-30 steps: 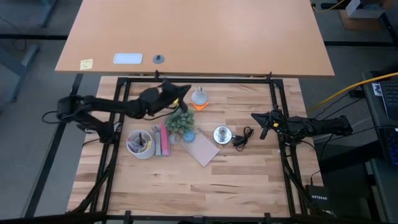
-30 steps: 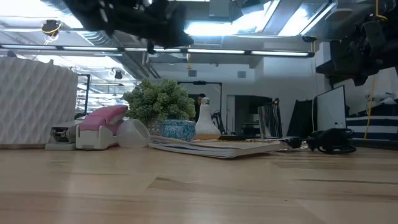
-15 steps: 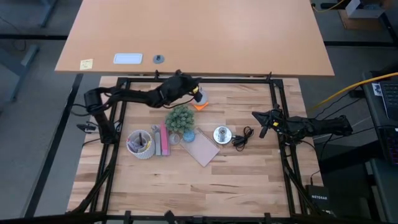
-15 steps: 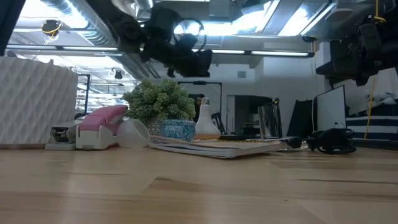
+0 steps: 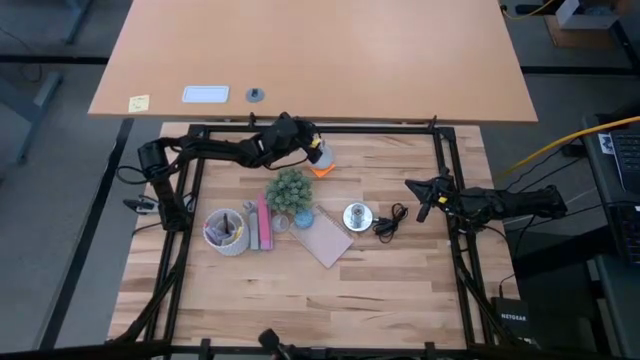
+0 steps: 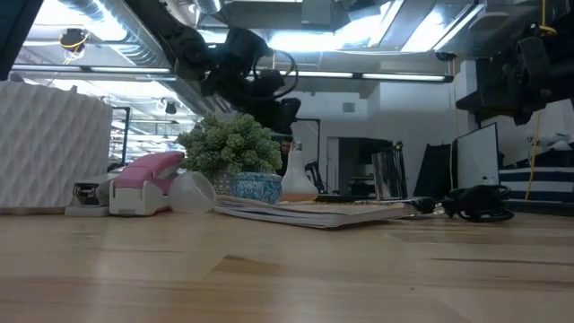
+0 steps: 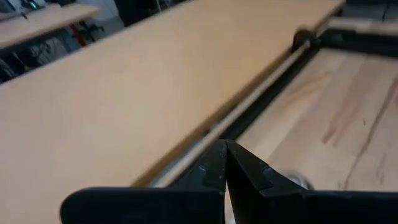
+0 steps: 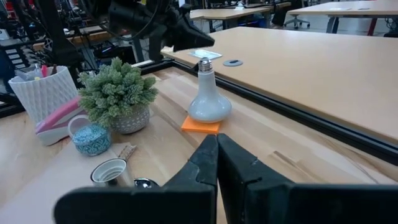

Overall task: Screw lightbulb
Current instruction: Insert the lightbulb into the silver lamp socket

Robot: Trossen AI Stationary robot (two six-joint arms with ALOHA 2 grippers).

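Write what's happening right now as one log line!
left pincer: shut, above lightbulb | lightbulb: upright on orange pad | right pincer: shut, waiting at table's right

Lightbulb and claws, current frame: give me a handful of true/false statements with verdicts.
1. The lightbulb stands globe down, screw base up, on an orange pad. True.
2. The left claw is shut on the lightbulb. False: its fingers are shut, but it hangs just above the screw base and holds nothing.
3. The right claw waits at the table's right edge, shut and empty. True.
4. The lightbulb already sits in the silver socket. False: the socket lies apart from it, nearer the table's middle, with its black cord beside it.
5. A potted plant stands between the lightbulb and the pink stapler. True.
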